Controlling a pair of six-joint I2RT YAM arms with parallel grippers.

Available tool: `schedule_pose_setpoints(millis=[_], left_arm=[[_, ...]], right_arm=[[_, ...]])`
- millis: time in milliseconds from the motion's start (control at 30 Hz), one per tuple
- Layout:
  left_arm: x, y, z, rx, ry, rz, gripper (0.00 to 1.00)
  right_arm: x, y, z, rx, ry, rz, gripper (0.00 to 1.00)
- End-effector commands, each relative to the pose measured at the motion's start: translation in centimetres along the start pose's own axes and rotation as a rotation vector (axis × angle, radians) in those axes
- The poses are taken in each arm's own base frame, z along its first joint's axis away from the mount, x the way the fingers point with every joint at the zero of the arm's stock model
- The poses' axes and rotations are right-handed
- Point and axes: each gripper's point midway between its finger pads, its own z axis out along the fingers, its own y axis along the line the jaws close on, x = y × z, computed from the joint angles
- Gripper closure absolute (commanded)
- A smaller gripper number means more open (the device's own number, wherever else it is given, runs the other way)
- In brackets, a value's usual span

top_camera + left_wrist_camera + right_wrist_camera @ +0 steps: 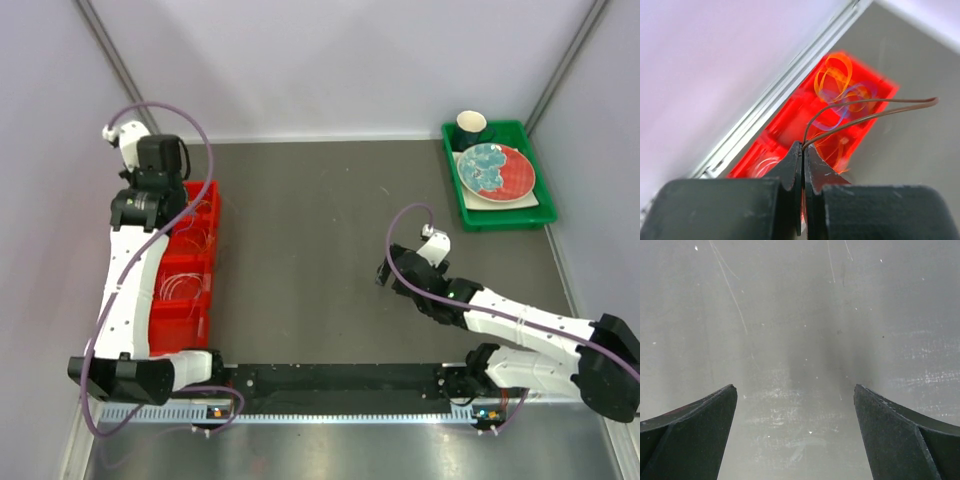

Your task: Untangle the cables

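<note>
Cable pinched in left tool, over bin

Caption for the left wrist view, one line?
Left gripper, shut on a thin dark cable loop, above the red bin holding blurred orange coils.

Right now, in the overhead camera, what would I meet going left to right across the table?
Red bin with cables → right arm's fingers → green tray with the cup and plate.
</note>
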Motion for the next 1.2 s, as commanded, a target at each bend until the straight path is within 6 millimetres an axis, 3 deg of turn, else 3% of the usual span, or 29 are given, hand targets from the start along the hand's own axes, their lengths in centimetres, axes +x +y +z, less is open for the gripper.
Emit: schedule_pose_setpoints(millis=[0, 33, 100, 133, 233, 400, 500, 767, 933, 1167], left_arm=[[-7.2, 0.1, -2.5, 0.051, -0.144, -0.217, 1.00], [-9.6, 0.4, -3.7, 0.067, -0.191, -0.264, 1.00], [-11.5, 0.7, -4.2, 0.054, -0.226, -0.291, 1.00], [-13.5, 1.3, -5.4, 0.059, -0.271, -0.329, 1.00], [-15.5, 2.0, -5.9, 0.021, -0.308, -0.341, 1.00], [-14.9, 2.0, -4.5, -0.034, -0.279, -0.318, 1.00], [-13.8, 2.2, -3.5, -0.061, -0.278, -0.311, 1.00], [-6.0, 1.9, 1.9, -0.173, -0.163, -0.209, 1.00], [-1.8, 2.4, 6.4, -0.261, -0.058, -0.185, 1.00], [2.2, 3.3, 9.3, -0.337, 0.042, -0.180, 1.00]], right_arm=[[-1.8, 1.7, -0.1, -0.021, -0.023, 0.018, 0.01], [-1.8, 1.8, -0.1, -0.022, -0.022, 0.017, 0.01], [-1.7, 1.8, -0.1, -0.020, -0.019, 0.014, 0.01], [-1.7, 1.8, 0.0, -0.018, -0.019, 0.013, 0.01], [-1.6, 1.8, 0.0, -0.019, -0.016, 0.010, 0.01], [-1.6, 1.9, 0.0, -0.022, -0.017, 0.009, 0.01], [-1.6, 1.9, 0.0, -0.023, -0.015, 0.007, 0.01], [-1.6, 1.9, 0.0, -0.027, -0.016, 0.010, 0.01], [-1.6, 1.9, 0.0, -0.027, -0.014, 0.007, 0.01], [-1.7, 2.0, 0.0, -0.028, -0.017, 0.006, 0.01]])
